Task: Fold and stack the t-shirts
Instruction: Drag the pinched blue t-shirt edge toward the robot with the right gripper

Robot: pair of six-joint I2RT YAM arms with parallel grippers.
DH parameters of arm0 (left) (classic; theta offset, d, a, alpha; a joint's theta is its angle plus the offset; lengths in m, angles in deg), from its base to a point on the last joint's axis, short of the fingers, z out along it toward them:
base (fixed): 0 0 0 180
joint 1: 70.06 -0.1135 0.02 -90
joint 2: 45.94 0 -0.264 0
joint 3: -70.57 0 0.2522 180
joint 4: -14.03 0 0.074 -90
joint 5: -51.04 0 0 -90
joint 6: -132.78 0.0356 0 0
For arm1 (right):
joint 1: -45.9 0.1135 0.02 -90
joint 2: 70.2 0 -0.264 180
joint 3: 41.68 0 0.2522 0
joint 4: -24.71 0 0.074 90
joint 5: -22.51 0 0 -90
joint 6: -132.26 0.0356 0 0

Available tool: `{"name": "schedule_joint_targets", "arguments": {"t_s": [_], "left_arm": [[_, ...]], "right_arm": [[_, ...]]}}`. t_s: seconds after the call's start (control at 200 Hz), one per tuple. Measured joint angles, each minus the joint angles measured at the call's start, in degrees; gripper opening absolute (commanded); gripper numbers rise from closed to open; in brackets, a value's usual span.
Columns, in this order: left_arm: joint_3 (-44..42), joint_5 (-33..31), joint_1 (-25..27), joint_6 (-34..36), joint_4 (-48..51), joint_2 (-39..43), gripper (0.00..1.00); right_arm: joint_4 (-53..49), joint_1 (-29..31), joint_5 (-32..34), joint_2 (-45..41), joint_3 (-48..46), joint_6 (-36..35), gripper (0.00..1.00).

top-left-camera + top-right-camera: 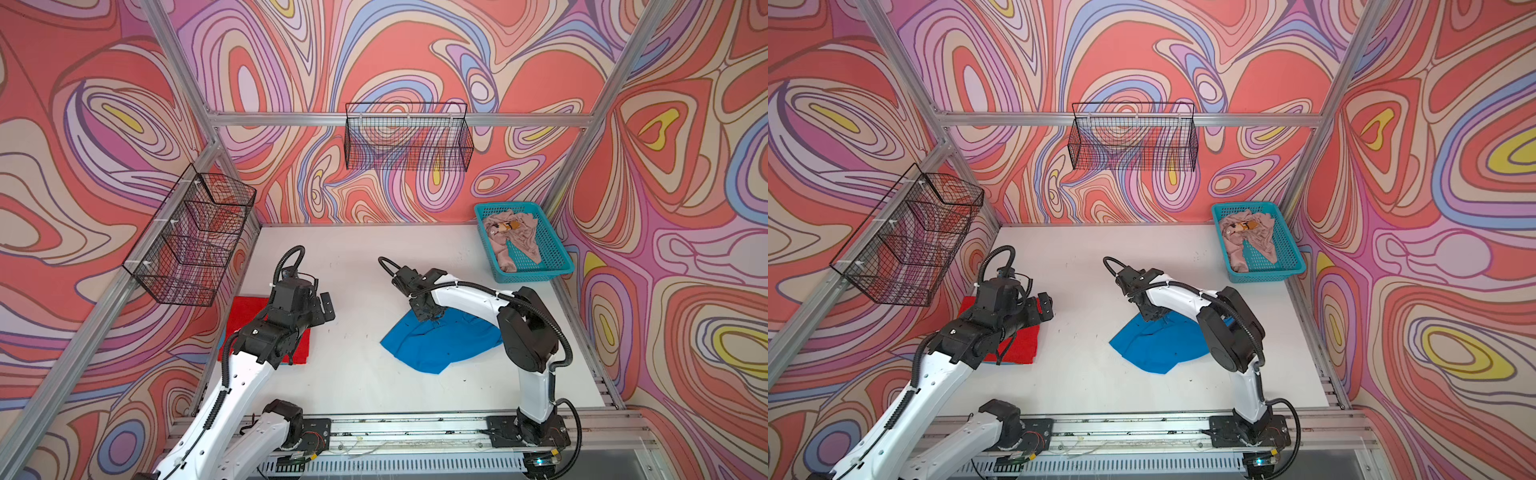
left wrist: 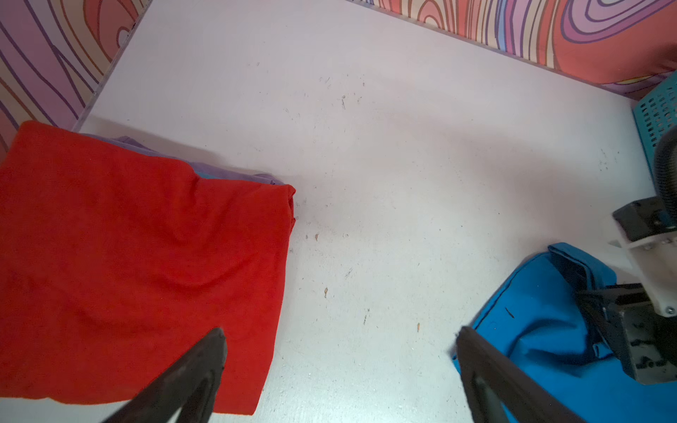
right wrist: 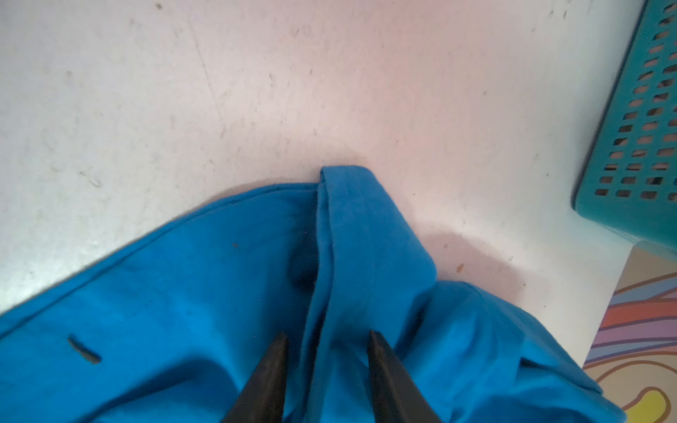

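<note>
Red tee [image 1: 245, 311] folded flat, left; blue tee [image 1: 432, 345] rumpled mid-table; beige printed tee [image 1: 519, 241] bunched in basket [image 1: 536, 276]

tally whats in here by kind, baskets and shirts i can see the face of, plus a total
black wire baskets: 2
turquoise plastic basket: 1
t-shirts: 3 (red, blue, beige-pink)
total: 6
purple cloth edge under the red, not counted
</note>
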Motion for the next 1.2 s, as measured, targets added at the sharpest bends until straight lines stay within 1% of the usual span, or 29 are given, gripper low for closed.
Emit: {"name": "schedule_joint_targets", "arguments": {"t_s": [0.07,0.215,0.295,0.541,0.686,0.876,0.961,1.067,1.202], "left_arm": [[0.00,0.00,0.00,0.00,0.00,0.00,1.00],[0.00,0.00,0.00,0.02,0.00,-0.04,1.00],[0.02,0.02,0.00,0.02,0.00,-0.15,1.00],[0.02,1.01,0.00,0.22,-0.02,-0.68,1.00],[0.00,2.93,0.00,0.61,-0.04,-0.94,0.99],[0.00,8.61,0.35,1.97,-0.57,-2.36,0.98],[0.00,11.50,1.38,2.60,-1.51,-3.26,0.98],[-0.11,14.03,3.85,3.48,-2.78,-4.42,1.00],[-1.20,15.28,7.87,4.59,-4.26,-5.05,1.00]], "right_arm": [[0.28,0.00,0.02,0.83,0.00,0.39,0.23],[0.31,0.00,0.96,1.60,0.00,0.66,0.11],[0.09,0.00,1.70,1.60,0.44,0.70,0.00],[-2.14,0.00,3.34,-0.22,3.21,0.59,0.00],[-4.04,0.00,3.28,-5.22,6.10,-0.44,0.00],[-5.90,-0.02,3.13,-14.69,11.80,-3.34,0.00],[-6.88,-0.02,3.13,-18.43,15.67,-4.74,0.00],[-8.13,-0.04,3.15,-21.16,20.74,-5.81,0.00],[-8.94,-0.07,3.17,-24.09,26.69,-6.47,0.00]]}}
